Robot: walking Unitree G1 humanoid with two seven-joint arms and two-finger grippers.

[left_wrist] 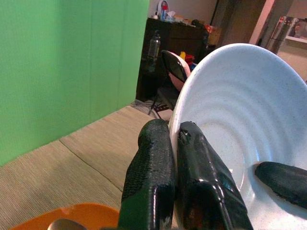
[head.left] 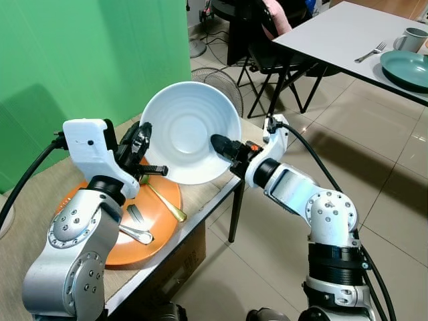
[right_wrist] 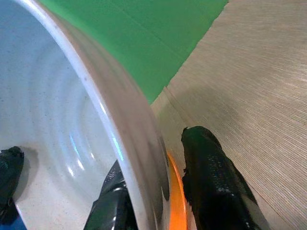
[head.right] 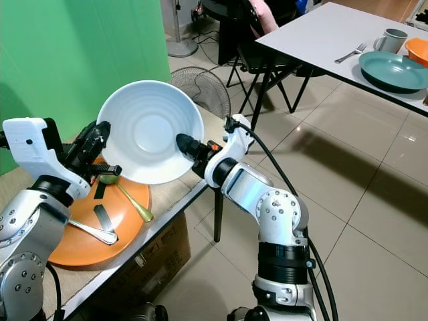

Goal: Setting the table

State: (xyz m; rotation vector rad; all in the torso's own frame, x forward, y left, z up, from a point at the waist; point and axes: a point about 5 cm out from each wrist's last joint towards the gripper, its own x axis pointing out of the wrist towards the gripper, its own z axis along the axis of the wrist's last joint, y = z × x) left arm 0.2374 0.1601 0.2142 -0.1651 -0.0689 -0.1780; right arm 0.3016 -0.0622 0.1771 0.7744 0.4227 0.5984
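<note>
So the white bowl (head.left: 190, 132) is up in the air, tipped so its inside faces the camera, held by the left gripper over the near table (head.left: 40, 200). The left gripper (head.left: 139, 144) is pinching the bowl's rim on its side: in the left wrist view one finger (left_wrist: 149, 177) sits on the outside of the wall and the other is pressed on the inside, rim squeezed between them. The right gripper (head.left: 224, 146) is at the opposite edge, one finger inside the bowl and one outside, but still open around the rim.

Right below the left gripper there's an orange plate (head.left: 160, 231) lying flat on the table, with a gold spoon (head.left: 168, 206) and a silver spoon (head.left: 136, 233) resting on it. The bowl's lower edge hangs just above the plate's far side.

Past the right gripper, well apart across the tiled floor (head.left: 374, 167), there's a white table (head.left: 334, 33) with a teal plate (head.left: 406, 69), a fork (head.left: 370, 53) and a grey mug (head.left: 414, 39). A floor fan (head.left: 224, 83) stands behind the bowl.
</note>
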